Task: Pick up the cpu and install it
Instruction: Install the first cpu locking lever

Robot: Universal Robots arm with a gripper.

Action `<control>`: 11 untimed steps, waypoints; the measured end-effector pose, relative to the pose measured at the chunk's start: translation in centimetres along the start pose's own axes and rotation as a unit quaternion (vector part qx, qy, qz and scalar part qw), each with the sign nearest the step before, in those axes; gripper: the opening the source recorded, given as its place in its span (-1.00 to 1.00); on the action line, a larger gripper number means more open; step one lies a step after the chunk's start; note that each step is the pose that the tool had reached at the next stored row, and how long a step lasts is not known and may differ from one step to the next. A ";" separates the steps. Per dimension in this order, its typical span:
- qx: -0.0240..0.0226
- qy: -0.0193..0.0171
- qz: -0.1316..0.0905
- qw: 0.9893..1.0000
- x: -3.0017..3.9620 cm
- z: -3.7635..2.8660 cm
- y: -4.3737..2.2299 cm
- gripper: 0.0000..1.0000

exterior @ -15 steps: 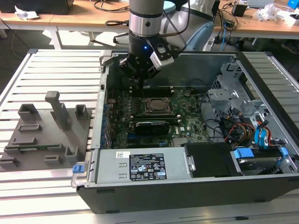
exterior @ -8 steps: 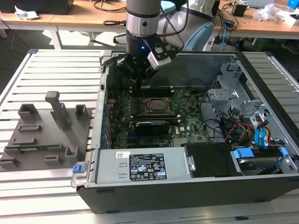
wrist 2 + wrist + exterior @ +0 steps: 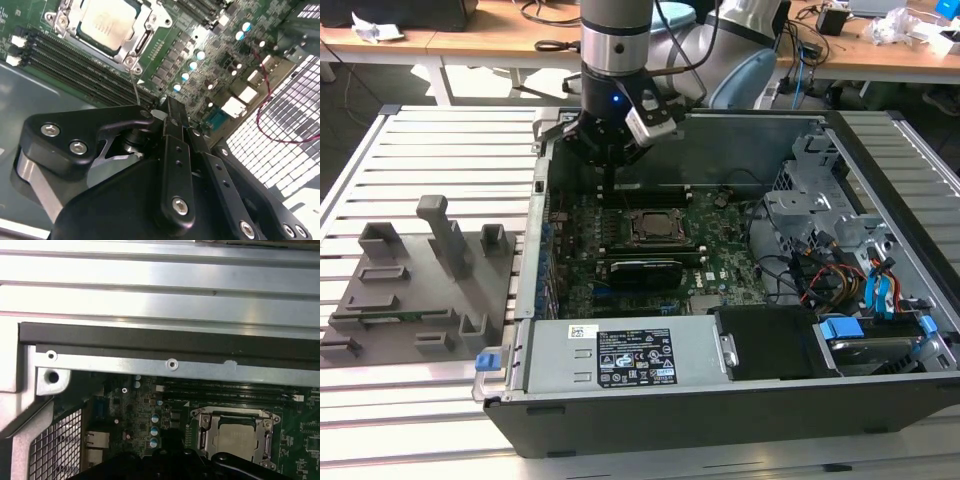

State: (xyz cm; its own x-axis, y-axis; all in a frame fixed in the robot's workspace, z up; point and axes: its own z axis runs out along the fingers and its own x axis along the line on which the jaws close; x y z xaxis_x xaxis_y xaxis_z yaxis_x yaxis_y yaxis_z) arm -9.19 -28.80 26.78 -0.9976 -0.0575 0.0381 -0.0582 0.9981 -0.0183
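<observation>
The cpu [image 3: 652, 226], a silvery square plate, lies flat inside the socket frame [image 3: 630, 228] on the green motherboard [image 3: 725, 255] in the open computer case. Both wrist views show the cpu [image 3: 107, 22] [image 3: 240, 437] seated within the metal frame [image 3: 147, 30]. My black gripper [image 3: 608, 185] hangs over the board's rear edge, toward the exterior view's left of the socket and a little behind it. In the second wrist view the gripper [image 3: 167, 106] has its fingers pressed together with nothing between them. A thin metal lever [image 3: 135, 87] rises from the socket beside the fingertips.
A long black graphics card [image 3: 645, 270] lies just in front of the socket. The case wall [image 3: 150, 342] runs close behind the gripper. A power supply [image 3: 620, 355] and drive cage [image 3: 815, 190] fill the case's front and right. A grey fixture tray [image 3: 410, 290] rests on the slatted table.
</observation>
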 end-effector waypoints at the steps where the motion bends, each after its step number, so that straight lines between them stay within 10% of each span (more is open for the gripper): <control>1: -0.001 0.000 0.000 1.000 -0.02 0.03 0.24 -0.79; 11: -0.003 0.000 0.000 1.000 -0.09 0.61 0.69 -0.79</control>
State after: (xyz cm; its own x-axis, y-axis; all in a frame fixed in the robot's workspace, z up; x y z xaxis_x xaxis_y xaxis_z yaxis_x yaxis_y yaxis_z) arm -9.16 -28.12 26.15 -0.9976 -0.0576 0.0388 -0.0581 0.9982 -0.0132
